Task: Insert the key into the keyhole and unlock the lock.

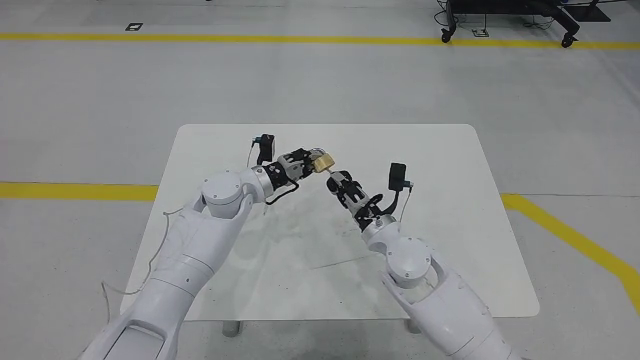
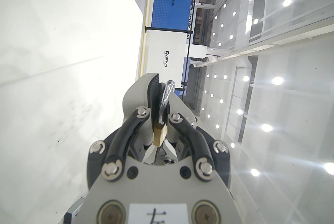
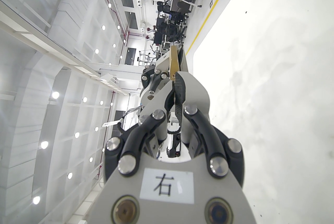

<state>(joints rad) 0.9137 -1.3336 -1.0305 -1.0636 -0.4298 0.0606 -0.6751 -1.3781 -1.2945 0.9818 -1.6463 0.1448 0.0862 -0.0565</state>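
Over the middle of the white bench (image 1: pixel 450 260), nearer its far edge, the two arms meet tip to tip. The left gripper (image 1: pixel 303 164) has its jaws clamped on the shackle of the brass lock (image 1: pixel 321 162), with the body sticking out towards the right gripper (image 1: pixel 338 182). The right jaws are pressed together, judged to be on the key, which is hidden between the pads. The lock sits dead ahead of those jaws, in line with them, just at their tips; whether the key is seated cannot be told.
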